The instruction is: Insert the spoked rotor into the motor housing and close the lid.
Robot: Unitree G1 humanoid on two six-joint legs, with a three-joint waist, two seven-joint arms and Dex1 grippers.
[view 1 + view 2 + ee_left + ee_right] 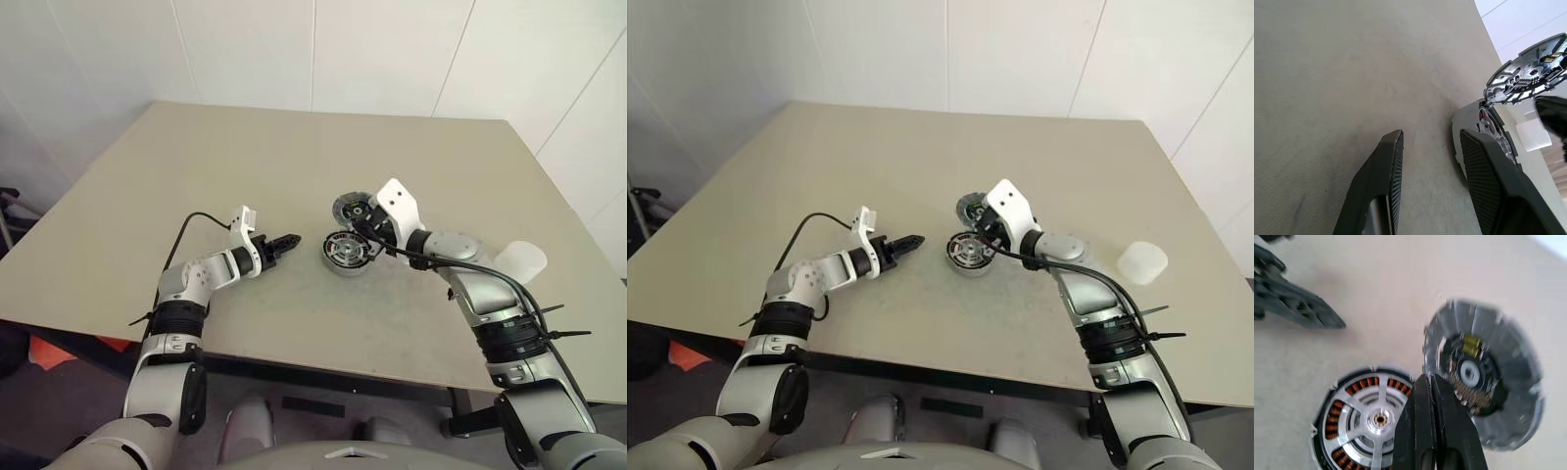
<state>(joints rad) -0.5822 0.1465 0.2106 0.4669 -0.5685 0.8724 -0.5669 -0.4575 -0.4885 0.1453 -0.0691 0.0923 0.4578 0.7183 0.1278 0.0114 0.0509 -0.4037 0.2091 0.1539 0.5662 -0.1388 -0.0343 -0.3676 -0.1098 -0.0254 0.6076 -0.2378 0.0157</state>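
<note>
since the right gripper [1434, 382] has its fingers pinched together on nothing near the edge of the lid [1484, 377], which is tilted up just beside and above the motor housing [1364, 418] on the table [294, 166], i'd say the spoked rotor [1378, 417] looks already seated in there and only closing is left. right arm reaches in from the housing's right, wrist angled down; the left gripper [286, 242] hovers half open and empty on the housing's other side.

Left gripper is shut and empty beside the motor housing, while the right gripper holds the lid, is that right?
No. The left gripper is open, not shut: the left wrist view shows its fingers apart, with table between them. It is empty beside the motor housing, but the right gripper is shut on nothing, not holding the lid.
</note>
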